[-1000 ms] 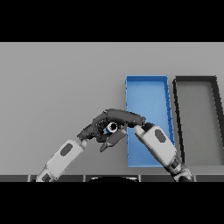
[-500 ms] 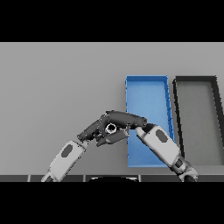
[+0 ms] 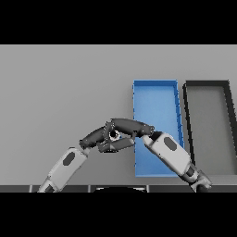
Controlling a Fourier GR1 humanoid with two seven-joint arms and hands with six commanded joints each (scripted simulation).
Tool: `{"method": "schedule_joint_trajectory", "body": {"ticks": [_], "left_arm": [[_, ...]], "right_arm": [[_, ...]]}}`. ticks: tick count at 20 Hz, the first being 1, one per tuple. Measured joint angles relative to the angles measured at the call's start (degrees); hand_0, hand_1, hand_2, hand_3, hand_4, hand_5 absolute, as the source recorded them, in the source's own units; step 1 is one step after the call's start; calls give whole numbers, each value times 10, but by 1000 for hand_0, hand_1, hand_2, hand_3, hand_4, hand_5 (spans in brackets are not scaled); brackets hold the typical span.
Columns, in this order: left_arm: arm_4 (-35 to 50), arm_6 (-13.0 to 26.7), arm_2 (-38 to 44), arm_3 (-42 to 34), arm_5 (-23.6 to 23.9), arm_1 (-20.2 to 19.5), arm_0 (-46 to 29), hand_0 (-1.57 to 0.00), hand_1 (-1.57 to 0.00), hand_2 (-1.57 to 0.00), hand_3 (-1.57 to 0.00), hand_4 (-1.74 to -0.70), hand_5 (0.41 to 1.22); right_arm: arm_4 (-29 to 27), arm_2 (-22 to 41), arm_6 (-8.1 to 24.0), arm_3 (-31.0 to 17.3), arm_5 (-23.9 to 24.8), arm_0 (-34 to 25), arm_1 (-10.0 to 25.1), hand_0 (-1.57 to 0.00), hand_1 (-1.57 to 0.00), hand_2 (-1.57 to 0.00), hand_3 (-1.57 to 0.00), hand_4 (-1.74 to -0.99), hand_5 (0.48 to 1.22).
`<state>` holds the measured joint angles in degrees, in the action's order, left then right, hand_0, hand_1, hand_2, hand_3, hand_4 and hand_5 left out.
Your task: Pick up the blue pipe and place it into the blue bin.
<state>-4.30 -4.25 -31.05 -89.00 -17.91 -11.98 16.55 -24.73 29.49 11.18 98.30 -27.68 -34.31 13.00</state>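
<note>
Right hand (image 3: 127,127) was curled round a small object, likely the blue pipe (image 3: 114,135), just left of the blue bin (image 3: 155,92); left hand (image 3: 95,137) was touching it, fingers' state unclear.

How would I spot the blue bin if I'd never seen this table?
Look at the right side of the grey table, where two long open trays lie side by side. The blue bin is the left one, nearer the robot's hands; its neighbour, the black bin, is dark with a grey floor.
</note>
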Motion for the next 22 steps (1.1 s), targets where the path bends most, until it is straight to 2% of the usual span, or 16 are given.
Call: {"method": "schedule_joint_trajectory", "body": {"ticks": [2, 5, 10, 12, 13, 15, 18, 20, 21, 22], "left_arm": [[-3, 21, 4, 1, 5, -1, 4, -123, -115, -104, -114, -915, 735], [-3, 18, 3, 7, 5, 1, 5, -63, -59, -53, -58, -887, 638], [15, 43, 13, 7, 6, 8, 2, -20, -19, -17, -18, -897, 569], [11, 57, 12, 13, 12, 14, 4, -12, -12, -10, -11, -896, 555], [12, 63, 13, 12, 13, 14, 3, -10, -9, -8, -9, -901, 548], [11, 74, 8, 12, 11, 15, -5, -6, -5, -5, -5, -911, 534], [15, 80, 6, 9, 8, 18, -4, -3, -2, -2, -2, -915, 507], [19, 81, 6, 4, 5, 14, -5, -1, -1, -1, -1, -920, 503], [18, 78, 4, 7, 3, 13, -8, -1, -1, -1, -1, -919, 503], [22, 86, 4, 2, 4, 18, -3, 0, 0, 0, 0, -917, 503]], "right_arm": [[4, -1, -10, 3, -4, 5, 9, -1568, -1568, -1568, -1566, -1496, 1216], [13, 2, 3, 0, 7, -8, 4, -1569, -1569, -1569, -1569, -1493, 1219], [-1, 3, 2, 5, 12, -7, 0, -1570, -1570, -1570, -1570, -1488, 1220], [-15, -3, 18, 6, 25, -9, 1, -1571, -1571, -1571, -1571, -1490, 1221], [-37, -9, 33, 11, 30, -12, 5, -1571, -1571, -1571, -1571, -1491, 1221], [-96, -22, 63, 24, 46, -28, 12, -1571, -1571, -1571, -1571, -1581, 1221], [-179, -47, 122, 28, 80, -71, 26, -1571, -1571, -1571, -1571, -1659, 1221], [-234, -72, 166, 30, 110, -99, 32, -1571, -1571, -1571, -1571, -1689, 1171], [-266, -92, 171, 31, 128, -123, 35, -1571, -1571, -1571, -1571, -1699, 1154], [-296, -114, 156, 31, 137, -147, 47, -1571, -1571, -1571, -1571, -1707, 1141]]}}
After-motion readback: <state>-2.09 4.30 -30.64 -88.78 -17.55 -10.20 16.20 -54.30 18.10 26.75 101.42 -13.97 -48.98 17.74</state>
